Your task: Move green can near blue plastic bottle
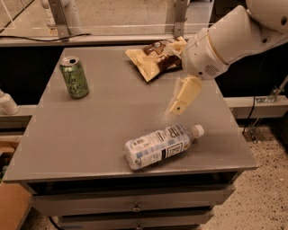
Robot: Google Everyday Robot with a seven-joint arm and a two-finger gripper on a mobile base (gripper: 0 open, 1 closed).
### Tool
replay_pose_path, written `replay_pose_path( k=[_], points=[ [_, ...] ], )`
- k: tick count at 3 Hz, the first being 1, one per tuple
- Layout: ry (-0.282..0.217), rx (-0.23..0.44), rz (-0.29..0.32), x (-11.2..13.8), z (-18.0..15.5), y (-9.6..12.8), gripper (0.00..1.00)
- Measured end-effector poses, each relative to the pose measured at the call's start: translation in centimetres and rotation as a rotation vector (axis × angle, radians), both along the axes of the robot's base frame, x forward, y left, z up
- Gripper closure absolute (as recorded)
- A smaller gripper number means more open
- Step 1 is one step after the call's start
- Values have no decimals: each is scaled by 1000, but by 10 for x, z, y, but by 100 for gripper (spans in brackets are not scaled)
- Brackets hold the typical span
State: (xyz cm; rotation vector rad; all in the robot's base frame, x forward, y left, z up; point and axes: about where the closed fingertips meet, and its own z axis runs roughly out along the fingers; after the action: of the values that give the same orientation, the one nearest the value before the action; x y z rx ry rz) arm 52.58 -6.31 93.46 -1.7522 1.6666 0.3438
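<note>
Camera view: one blue plastic bottle lies on its side near the table front. Just beyond its cap, the gripper hangs from an arm reaching in from the right, its jaws spread and empty. One green can stands upright well apart, far left of the bottle, and one snack bag lies farthest back.

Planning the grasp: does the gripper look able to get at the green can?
Probably yes. The gripper hangs over the table; the can stands upright at its far left, with only bare surface between them.

Robot lab area, grey drawer cabinet, speckled floor, glass partition w/ metal posts, gripper over cabinet top
</note>
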Motion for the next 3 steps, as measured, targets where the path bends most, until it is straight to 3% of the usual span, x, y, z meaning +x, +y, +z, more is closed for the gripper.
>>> replay_pose_path(
  k=[1, 2, 3],
  points=[
    [0, 1, 1, 0, 0, 1, 0],
    [2, 68, 54, 10, -10, 19, 0],
    [12, 185, 89, 35, -18, 43, 0]
  ],
)
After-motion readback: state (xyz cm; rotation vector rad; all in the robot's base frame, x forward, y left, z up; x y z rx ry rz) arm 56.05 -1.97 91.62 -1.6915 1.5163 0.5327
